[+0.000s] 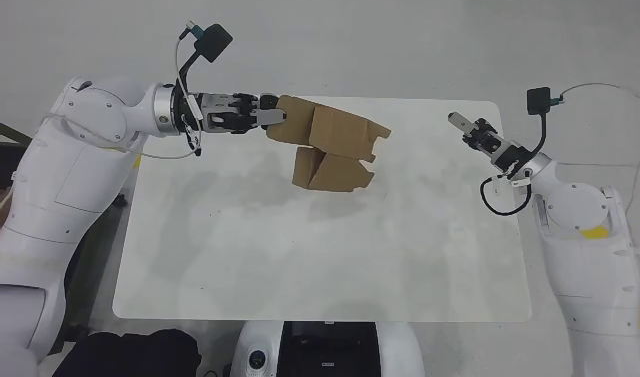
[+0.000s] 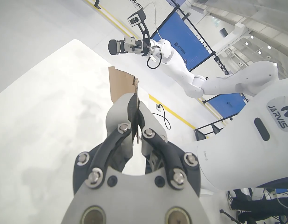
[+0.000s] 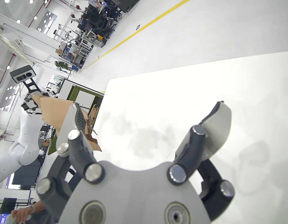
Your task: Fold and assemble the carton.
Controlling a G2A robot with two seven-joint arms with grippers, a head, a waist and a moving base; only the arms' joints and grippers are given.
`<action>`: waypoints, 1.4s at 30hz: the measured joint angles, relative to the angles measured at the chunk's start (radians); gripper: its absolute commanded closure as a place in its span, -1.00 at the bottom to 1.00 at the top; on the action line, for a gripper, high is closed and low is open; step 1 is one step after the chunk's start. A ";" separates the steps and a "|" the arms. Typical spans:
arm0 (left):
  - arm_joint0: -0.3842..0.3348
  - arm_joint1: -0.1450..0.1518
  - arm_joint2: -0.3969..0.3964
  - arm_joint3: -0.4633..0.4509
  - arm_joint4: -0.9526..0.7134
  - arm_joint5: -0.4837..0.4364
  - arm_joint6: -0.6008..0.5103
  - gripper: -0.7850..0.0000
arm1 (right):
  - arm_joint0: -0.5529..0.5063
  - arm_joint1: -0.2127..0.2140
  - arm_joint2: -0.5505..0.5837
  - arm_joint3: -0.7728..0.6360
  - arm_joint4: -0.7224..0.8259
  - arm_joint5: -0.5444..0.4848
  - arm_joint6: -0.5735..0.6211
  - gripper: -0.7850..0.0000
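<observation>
A brown cardboard carton (image 1: 333, 142), partly unfolded with flaps hanging down, is held up above the far middle of the white table (image 1: 320, 267). My left gripper (image 1: 268, 115) is shut on the carton's left edge; in the left wrist view its fingers (image 2: 116, 110) pinch the cardboard (image 2: 120, 82) edge-on. My right gripper (image 1: 462, 122) hovers open over the table's far right corner, well apart from the carton, with nothing between its fingers (image 3: 224, 115). From the right wrist, the carton (image 3: 55, 110) shows far off beside the left arm.
The table's near half and middle are bare white surface. Its far edge and right edge lie close to the right gripper. Grey floor surrounds the table.
</observation>
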 measured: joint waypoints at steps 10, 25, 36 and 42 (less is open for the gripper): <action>0.000 0.000 0.000 0.000 0.000 0.000 0.000 1.00 | 0.000 0.000 0.000 0.000 0.000 0.000 0.000 -1.00; -0.006 -0.024 0.018 -0.044 0.057 0.078 0.103 1.00 | 0.020 -0.010 -0.122 0.039 0.207 -0.124 0.177 -1.00; -0.067 -0.059 0.063 -0.028 -0.003 0.103 0.096 1.00 | 0.064 -0.028 -0.247 0.049 0.327 -0.175 0.225 -1.00; -0.081 -0.071 0.069 0.004 -0.054 0.104 0.071 1.00 | 0.072 -0.035 -0.279 0.054 0.429 -0.202 0.254 -1.00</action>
